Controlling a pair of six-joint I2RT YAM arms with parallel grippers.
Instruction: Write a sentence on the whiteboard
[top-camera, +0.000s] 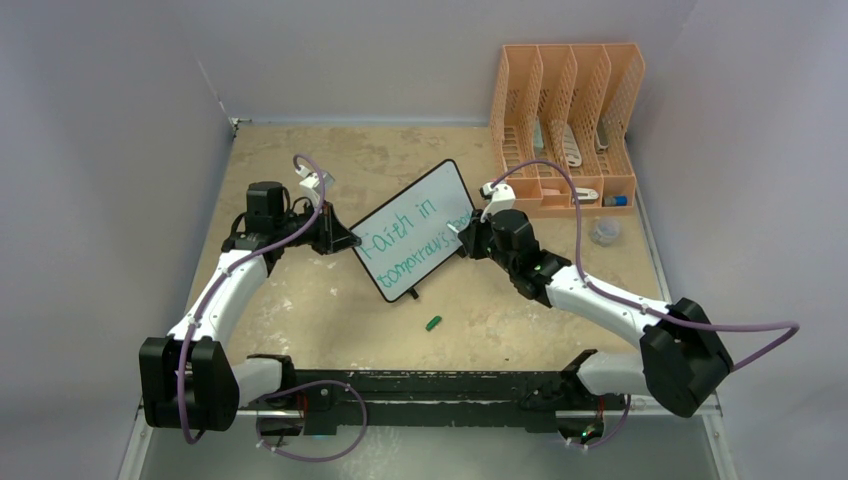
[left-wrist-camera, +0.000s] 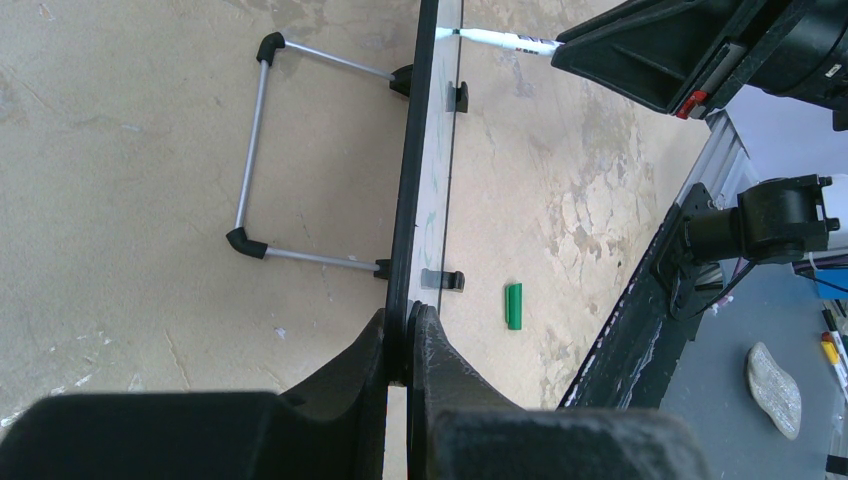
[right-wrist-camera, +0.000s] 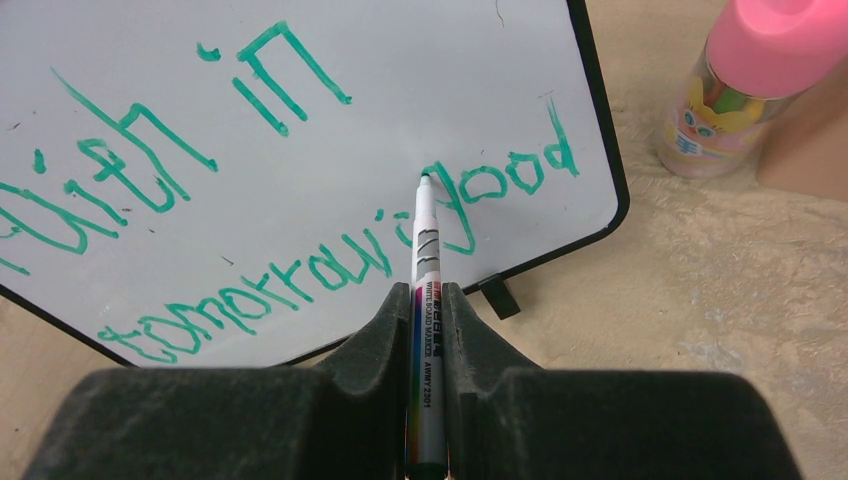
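The whiteboard (top-camera: 432, 205) stands tilted on the table between both arms. The sentence (top-camera: 405, 242), in green marker, reads "Faith in tomorrow's good" over two lines. My left gripper (top-camera: 349, 240) is shut on the board's left edge; the left wrist view shows the fingers (left-wrist-camera: 440, 360) pinching the black frame (left-wrist-camera: 412, 150). My right gripper (right-wrist-camera: 428, 295) is shut on a white marker (right-wrist-camera: 425, 245). Its green tip sits at the board (right-wrist-camera: 400, 80), by the "g" of "good" in the sentence (right-wrist-camera: 270, 290). The marker (left-wrist-camera: 500, 40) meets the board face in the left wrist view.
A green marker cap (top-camera: 433, 323) lies on the table in front of the board. An orange file rack (top-camera: 565, 125) stands at the back right, with a small clear jar (top-camera: 603, 232) near it. A pink-lidded container (right-wrist-camera: 745, 85) is right of the board. The wire stand (left-wrist-camera: 250, 150) props the board's back.
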